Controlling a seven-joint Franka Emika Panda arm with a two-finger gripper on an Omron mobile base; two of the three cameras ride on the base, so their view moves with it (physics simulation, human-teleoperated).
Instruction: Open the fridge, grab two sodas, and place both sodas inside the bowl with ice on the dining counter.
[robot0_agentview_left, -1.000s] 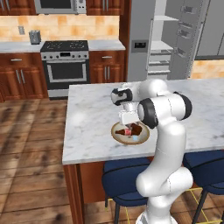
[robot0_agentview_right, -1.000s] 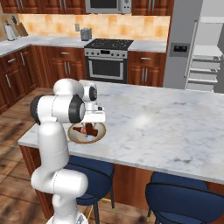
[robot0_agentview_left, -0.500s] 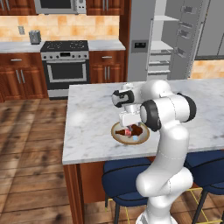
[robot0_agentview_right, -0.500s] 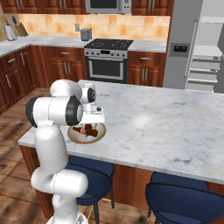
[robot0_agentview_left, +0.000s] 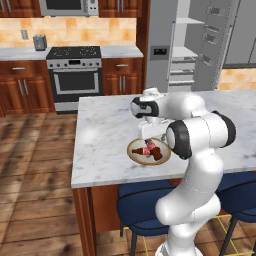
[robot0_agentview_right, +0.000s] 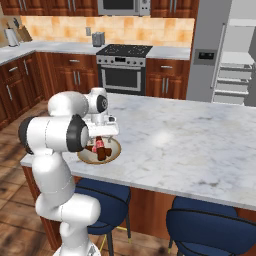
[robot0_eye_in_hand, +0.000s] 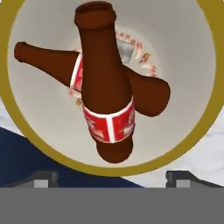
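Brown glass is showing right under my wrist camera: two sodas are lying crossed in the bowl with ice (robot0_eye_in_hand: 26, 127). One soda, the upper bottle (robot0_eye_in_hand: 106, 87), is resting on top of the lower bottle (robot0_eye_in_hand: 52, 59), its open mouth pointing to the top of that view and its red label wrapping the body. The lower one is lying across beneath it, neck toward the left of the view, and a single pale cube is peeking out beside the two.

My gripper (robot0_eye_in_hand: 112, 177) is standing spread wide, with one fingertip (robot0_eye_in_hand: 43, 177) at the lower left and the other at the lower right, both clear of the glass, so I am gripping nothing.

From the base cameras I am seeing my hand (robot0_agentview_left: 149, 131) hovering just over the bowl (robot0_agentview_left: 134, 152), which is sitting on the dining counter (robot0_agentview_left: 105, 135) near its front edge, with blue stools (robot0_agentview_left: 145, 207) tucked below. Behind the counter the fridge (robot0_agentview_left: 200, 45) is standing with a door open, grey shelves showing. To its left the stove (robot0_agentview_left: 75, 75) is sitting between wood cabinets (robot0_agentview_left: 20, 90).
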